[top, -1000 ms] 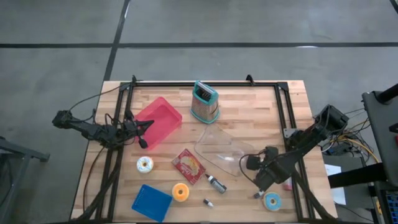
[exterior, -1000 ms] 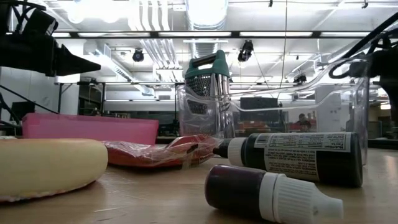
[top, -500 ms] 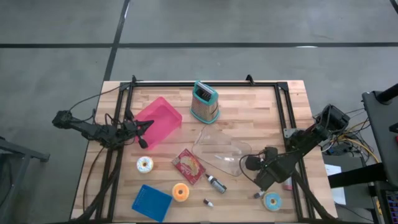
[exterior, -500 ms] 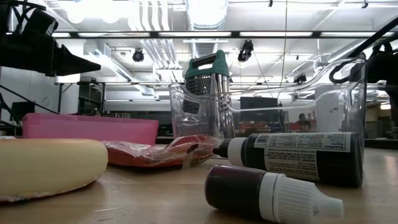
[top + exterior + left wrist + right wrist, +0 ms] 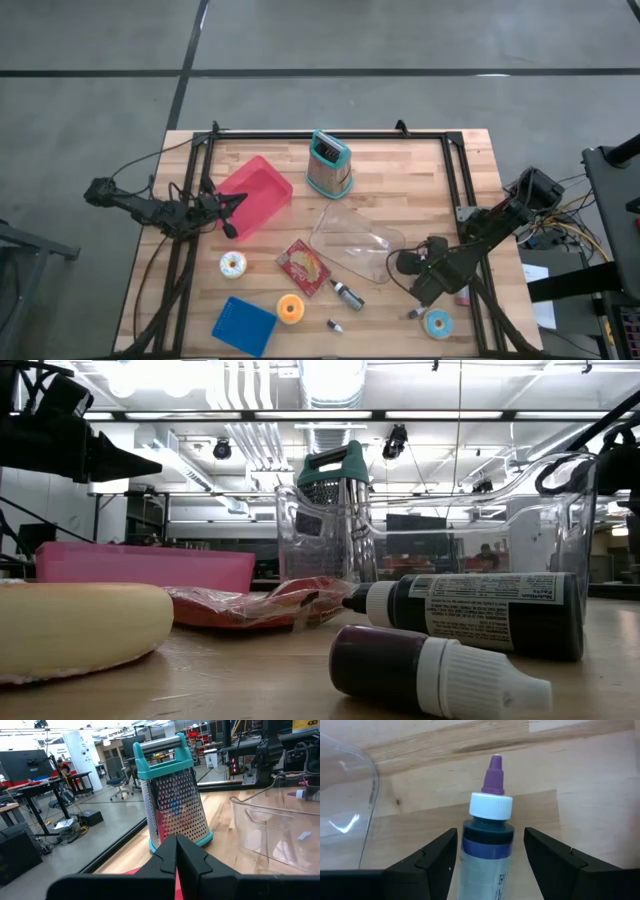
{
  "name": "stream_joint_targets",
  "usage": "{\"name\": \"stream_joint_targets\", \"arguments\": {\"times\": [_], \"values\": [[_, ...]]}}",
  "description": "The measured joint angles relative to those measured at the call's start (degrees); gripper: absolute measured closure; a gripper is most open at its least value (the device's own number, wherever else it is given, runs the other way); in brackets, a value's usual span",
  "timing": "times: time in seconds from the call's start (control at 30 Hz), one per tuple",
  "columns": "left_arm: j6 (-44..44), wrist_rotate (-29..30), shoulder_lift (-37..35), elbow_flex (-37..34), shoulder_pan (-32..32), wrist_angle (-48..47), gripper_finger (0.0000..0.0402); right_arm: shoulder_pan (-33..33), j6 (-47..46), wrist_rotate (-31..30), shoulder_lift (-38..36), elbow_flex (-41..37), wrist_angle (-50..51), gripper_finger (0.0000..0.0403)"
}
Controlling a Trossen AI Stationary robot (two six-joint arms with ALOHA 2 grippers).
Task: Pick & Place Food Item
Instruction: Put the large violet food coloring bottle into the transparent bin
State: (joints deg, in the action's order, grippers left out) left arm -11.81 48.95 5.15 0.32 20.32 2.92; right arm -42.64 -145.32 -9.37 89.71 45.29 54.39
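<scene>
Lying between the right end effector (image 5: 490,857) fingers: a purple-tipped bottle (image 5: 489,827).

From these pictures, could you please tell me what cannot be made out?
- Bottle: right wrist view shows it between the right end effector fingers; the picture's edge cuts off its body, so contact is unclear.
- Bottle label: low view, print too small to read.
- Bin contents: low view, hidden by its wall.
</scene>
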Motion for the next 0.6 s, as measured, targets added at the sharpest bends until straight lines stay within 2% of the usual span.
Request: {"name": "stream_joint_targets", "arguments": {"times": [0.1, 0.23, 0.43, 0.6], "values": [[0.00, -0.01, 0.00, 0.01, 0.02, 0.00, 0.0396, -0.02, 0.10, -1.06, 0.02, -0.28, -0.20, 0.0180], [0.00, 0.00, 0.00, 0.00, 0.00, 0.02, 0.0396, -0.82, 0.85, -5.93, 0.03, 0.17, 2.01, 0.0179], [0.00, -0.02, -0.01, 0.02, 0.02, 0.00, 0.0396, -0.99, 0.67, -6.40, 0.02, 0.68, 2.53, 0.0179], [0.00, 0.00, -0.02, 0.01, 0.01, 0.00, 0.0396, -1.79, 3.64, -10.96, 0.02, 3.16, 5.87, 0.0179]]}}
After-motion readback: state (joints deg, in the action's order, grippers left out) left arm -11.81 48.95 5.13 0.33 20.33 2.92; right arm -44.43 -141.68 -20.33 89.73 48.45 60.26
